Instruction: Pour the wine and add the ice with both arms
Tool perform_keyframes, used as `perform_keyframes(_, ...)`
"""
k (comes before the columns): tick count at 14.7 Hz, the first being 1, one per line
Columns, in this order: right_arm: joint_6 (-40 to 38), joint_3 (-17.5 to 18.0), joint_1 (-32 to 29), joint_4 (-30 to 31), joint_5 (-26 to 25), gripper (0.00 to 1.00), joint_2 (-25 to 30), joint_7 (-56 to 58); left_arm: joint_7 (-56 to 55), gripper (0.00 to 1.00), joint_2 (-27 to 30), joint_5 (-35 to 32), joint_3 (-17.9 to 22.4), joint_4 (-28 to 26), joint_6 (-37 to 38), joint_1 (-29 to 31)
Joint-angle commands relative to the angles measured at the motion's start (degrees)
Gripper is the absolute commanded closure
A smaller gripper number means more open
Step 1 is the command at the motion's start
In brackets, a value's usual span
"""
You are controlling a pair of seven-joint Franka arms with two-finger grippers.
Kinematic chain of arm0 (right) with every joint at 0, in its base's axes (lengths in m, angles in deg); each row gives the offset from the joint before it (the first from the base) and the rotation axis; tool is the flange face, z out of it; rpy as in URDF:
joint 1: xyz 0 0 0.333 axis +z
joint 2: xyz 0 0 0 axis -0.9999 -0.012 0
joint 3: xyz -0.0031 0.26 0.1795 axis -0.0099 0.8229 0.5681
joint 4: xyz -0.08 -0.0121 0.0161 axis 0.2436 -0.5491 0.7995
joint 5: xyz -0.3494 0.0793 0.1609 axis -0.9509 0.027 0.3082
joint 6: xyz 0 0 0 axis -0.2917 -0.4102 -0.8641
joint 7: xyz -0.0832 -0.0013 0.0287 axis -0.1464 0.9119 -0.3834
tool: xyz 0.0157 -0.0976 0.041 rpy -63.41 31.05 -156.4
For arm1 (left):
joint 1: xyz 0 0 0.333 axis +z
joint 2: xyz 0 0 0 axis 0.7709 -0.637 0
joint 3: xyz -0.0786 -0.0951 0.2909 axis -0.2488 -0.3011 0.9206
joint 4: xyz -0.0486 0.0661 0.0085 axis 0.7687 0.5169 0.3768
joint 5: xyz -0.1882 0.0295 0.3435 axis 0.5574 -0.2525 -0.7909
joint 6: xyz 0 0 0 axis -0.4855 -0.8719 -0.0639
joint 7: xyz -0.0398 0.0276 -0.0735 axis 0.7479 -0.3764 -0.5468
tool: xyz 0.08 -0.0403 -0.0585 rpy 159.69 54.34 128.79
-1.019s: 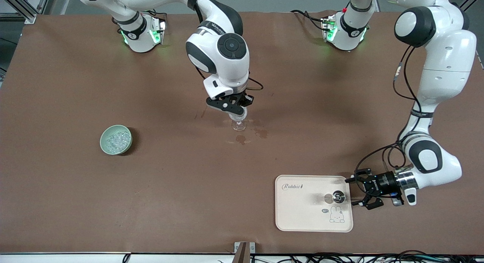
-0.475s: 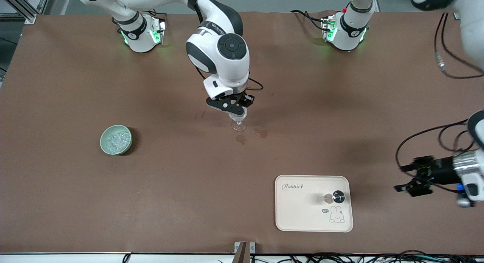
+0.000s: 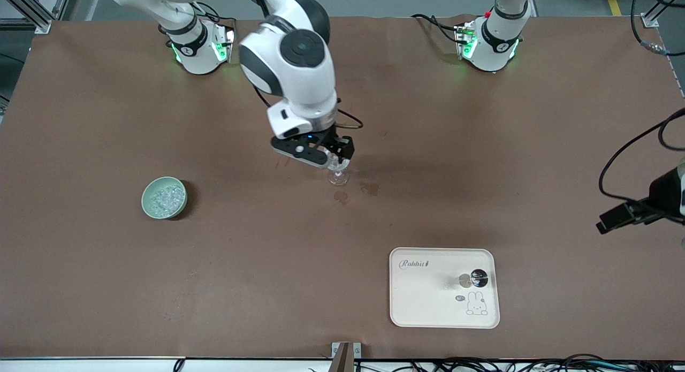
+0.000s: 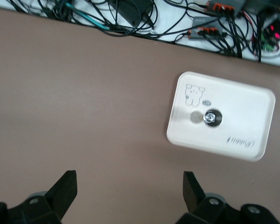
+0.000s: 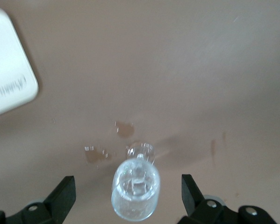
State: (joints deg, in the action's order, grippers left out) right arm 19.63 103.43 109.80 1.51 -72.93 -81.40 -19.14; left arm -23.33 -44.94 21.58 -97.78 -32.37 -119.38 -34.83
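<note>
A clear stemmed glass (image 3: 338, 177) stands mid-table with a chunk of ice (image 5: 139, 185) in its cup. My right gripper (image 3: 333, 159) hangs open just over it, and in the right wrist view its fingers (image 5: 65, 195) stand well clear on both sides of the glass (image 5: 135, 196). More ice (image 3: 165, 198) is heaped in a pale green bowl (image 3: 149, 207) toward the right arm's end. My left gripper (image 3: 623, 217) is open and empty above bare table at the left arm's end, as the left wrist view (image 4: 129, 186) shows. Wine is out of view.
A cream tray (image 3: 423, 302) lies nearer the front camera than the glass, with a small round dark and metal piece (image 3: 476, 278) on it. Brownish wet spots (image 3: 341, 197) mark the table beside the glass. Cables (image 4: 130, 18) lie off the table's front edge.
My right gripper went from shut to open over the glass and shifted slightly. The left arm pulled away from the tray toward its own end of the table.
</note>
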Motion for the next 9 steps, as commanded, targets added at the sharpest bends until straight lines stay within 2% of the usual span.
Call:
perform_keyframes(1,-4.9,0.5,-5.4,1.8,-2.4,0.0,7.5,0.8,2.9,0.0,5.9,-4.3,1.0,-3.3,2.9,-3.4)
perform_keyframes(3,-8.0,0.5,-9.8,2.0,-2.4,0.0,11.1,5.2,3.1,0.0,10.9,0.7,6.1,-8.2,3.0,-7.6)
perform_keyframes(5,-10.5,0.6,-14.8,2.2,-2.2,0.0,14.3,10.0,3.8,0.0,17.6,6.9,13.7,-15.1,3.0,-13.1)
perform_keyframes(9,-14.1,0.5,-24.7,2.5,0.1,0.0,18.1,23.7,6.6,0.0,26.9,9.5,19.3,-25.3,3.6,-17.9)
